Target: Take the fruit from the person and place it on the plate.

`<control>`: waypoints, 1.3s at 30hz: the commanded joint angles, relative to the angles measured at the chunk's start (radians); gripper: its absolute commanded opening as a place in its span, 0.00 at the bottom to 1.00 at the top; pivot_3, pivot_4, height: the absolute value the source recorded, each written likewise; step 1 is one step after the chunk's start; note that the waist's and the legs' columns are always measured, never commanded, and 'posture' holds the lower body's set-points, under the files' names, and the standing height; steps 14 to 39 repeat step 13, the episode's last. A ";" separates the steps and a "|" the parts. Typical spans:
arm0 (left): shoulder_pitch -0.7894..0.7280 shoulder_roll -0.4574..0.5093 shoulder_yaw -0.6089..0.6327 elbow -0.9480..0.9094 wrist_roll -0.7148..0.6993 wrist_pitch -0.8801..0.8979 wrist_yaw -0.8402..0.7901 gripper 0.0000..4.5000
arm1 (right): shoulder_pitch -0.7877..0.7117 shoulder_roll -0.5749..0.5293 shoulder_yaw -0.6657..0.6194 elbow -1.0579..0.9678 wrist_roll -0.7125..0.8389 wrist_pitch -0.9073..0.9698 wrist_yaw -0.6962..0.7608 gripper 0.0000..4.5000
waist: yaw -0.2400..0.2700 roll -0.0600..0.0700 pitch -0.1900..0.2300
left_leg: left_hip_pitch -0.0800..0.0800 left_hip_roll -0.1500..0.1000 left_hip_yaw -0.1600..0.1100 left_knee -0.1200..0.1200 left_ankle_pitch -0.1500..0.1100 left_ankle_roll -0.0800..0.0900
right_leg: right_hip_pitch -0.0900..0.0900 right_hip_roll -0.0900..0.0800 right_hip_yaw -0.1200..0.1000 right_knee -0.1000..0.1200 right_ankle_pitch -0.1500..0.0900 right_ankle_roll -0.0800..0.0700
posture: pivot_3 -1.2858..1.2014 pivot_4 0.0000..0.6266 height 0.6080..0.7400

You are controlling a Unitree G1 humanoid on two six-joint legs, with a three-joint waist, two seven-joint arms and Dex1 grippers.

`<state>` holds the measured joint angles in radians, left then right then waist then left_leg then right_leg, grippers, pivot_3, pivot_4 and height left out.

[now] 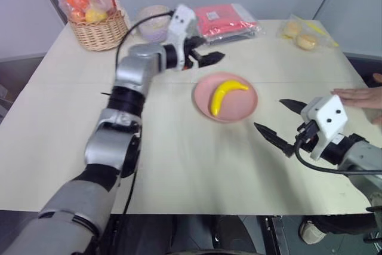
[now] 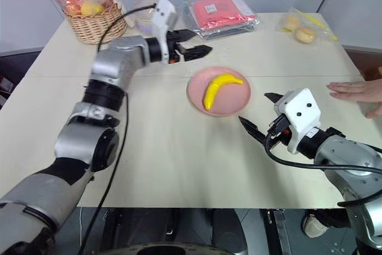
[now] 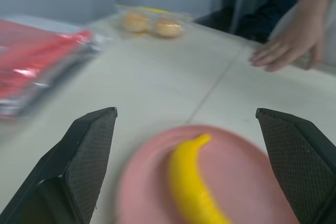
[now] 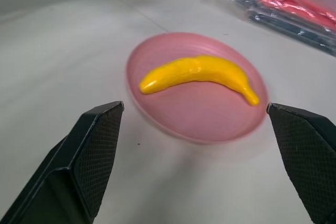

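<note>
Left tool (image 1: 210,59) open; banana (image 1: 225,95) lies diagonally across plate (image 1: 246,110).

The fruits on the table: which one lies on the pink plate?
The yellow banana lies on the plate. The round orange and yellow fruits sit in the wicker basket at the table's far corner.

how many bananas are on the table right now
1. The banana lies on the pink plate mid-table, between the two open grippers. The wicker basket at the far left corner holds round fruits only, though its contents are partly hidden.
</note>
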<state>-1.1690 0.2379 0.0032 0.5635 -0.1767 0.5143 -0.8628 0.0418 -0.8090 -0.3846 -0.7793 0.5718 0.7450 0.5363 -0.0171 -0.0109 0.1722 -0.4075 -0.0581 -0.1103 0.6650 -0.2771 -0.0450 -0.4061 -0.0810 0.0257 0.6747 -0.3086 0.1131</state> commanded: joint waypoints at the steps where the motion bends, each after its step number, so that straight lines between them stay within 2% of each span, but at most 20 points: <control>1: 0.047 0.062 0.011 -0.275 -0.039 0.100 0.021 0.98 | -0.028 -0.030 -0.014 0.031 -0.010 -0.042 0.041 1.00 | 0.003 0.000 0.000 | 0.000 0.000 0.000 0.000 0.000 0.000 | 0.000 0.000 0.000 0.000 0.000 0.000 | 0.52 0.24 1.00; 3: 0.116 0.114 0.016 -0.424 -0.052 0.127 0.018 0.98 | -0.049 -0.038 -0.008 0.059 -0.010 -0.051 0.057 1.00 | 0.006 -0.001 0.000 | -0.001 0.000 -0.001 0.001 0.000 0.000 | 0.000 -0.001 0.000 0.000 0.000 0.000 | 0.52 0.24 1.00; 7: 0.290 0.250 -0.025 -0.673 -0.047 0.033 -0.067 0.98 | -0.069 -0.057 0.007 0.109 -0.024 -0.077 0.096 1.00 | 0.003 0.000 0.000 | 0.000 0.000 0.000 0.000 0.000 0.000 | 0.000 0.000 0.000 0.000 0.000 0.000 | 0.52 0.24 1.00; 8: 0.329 0.275 -0.015 -0.730 -0.073 0.056 -0.076 0.98 | -0.073 -0.064 0.011 0.123 -0.028 -0.081 0.107 1.00 | 0.002 0.000 0.000 | 0.000 0.001 0.000 0.000 0.000 0.000 | 0.000 0.000 0.000 -0.001 0.000 0.000 | 0.52 0.24 1.00; 13: 0.451 0.318 0.047 -0.893 -0.159 0.169 -0.016 0.98 | -0.093 -0.081 0.028 0.191 -0.046 -0.106 0.148 1.00 | 0.009 0.000 0.000 | 0.000 0.000 -0.001 0.001 0.000 0.000 | 0.002 -0.001 0.000 -0.001 0.000 0.000 | 0.52 0.24 1.00; 39: 0.451 0.318 0.047 -0.893 -0.159 0.169 -0.016 0.98 | -0.093 -0.081 0.028 0.191 -0.046 -0.106 0.148 1.00 | 0.009 0.000 0.000 | 0.000 0.000 -0.001 0.001 0.000 0.000 | 0.002 -0.001 0.000 -0.001 0.000 0.000 | 0.52 0.24 1.00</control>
